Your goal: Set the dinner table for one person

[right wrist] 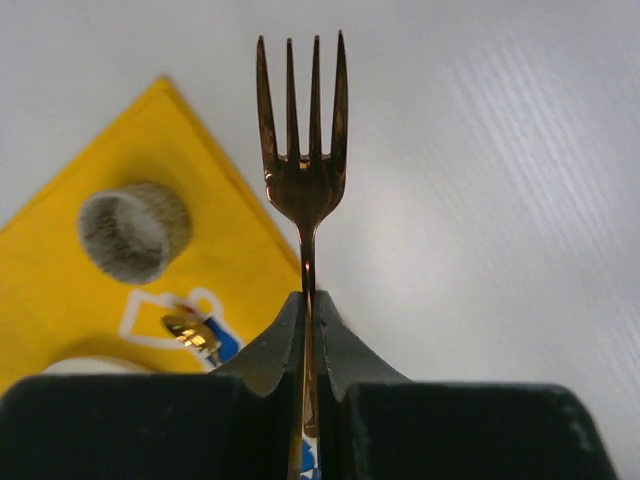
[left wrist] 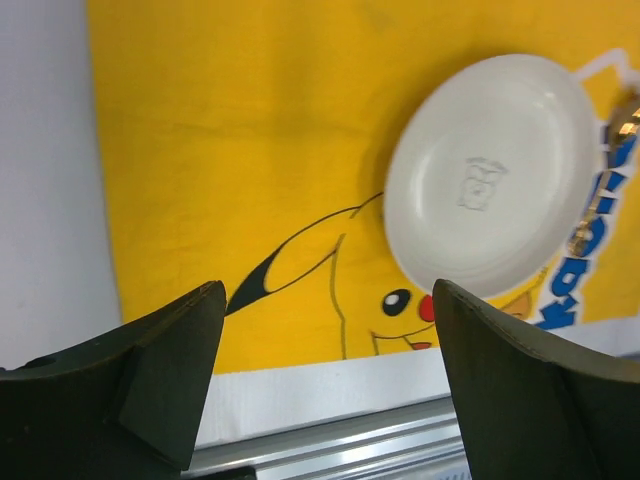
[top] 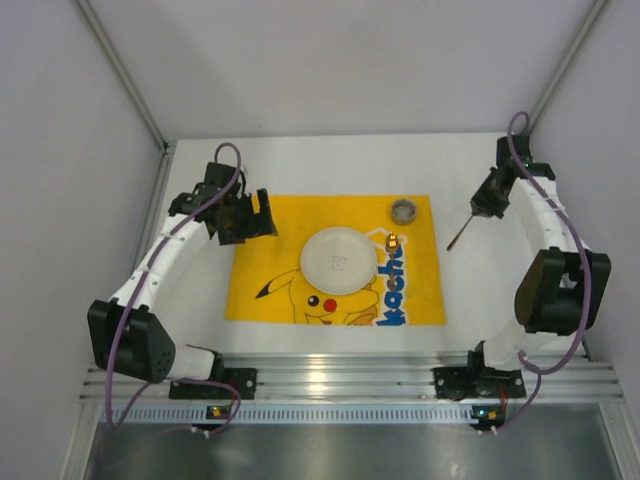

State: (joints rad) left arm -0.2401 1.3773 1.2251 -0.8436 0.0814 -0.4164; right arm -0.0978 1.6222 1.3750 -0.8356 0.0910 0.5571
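The white dinner table [top: 330, 160] carries a yellow Pikachu-print cloth [top: 280, 225]. On the cloth sit a white plate [top: 338, 258], a small grey cup [top: 403, 210] and a gold spoon [top: 391, 243] just right of the plate. My right gripper [top: 482, 208] is shut on a gold fork [top: 460, 233] and holds it over bare table right of the cloth. In the right wrist view the fork [right wrist: 305, 130] sticks out of the shut gripper [right wrist: 308, 300], tines forward. My left gripper [top: 245, 215] is open and empty above the cloth's far left corner. In the left wrist view it [left wrist: 328, 300] is also open, with the plate [left wrist: 490, 175] ahead.
An aluminium rail [top: 330, 375] runs along the table's near edge, and it also shows in the left wrist view [left wrist: 330, 440]. Grey walls enclose the table at left, right and back. The cup [right wrist: 133, 230] and the spoon [right wrist: 190, 332] lie left of the fork in the right wrist view.
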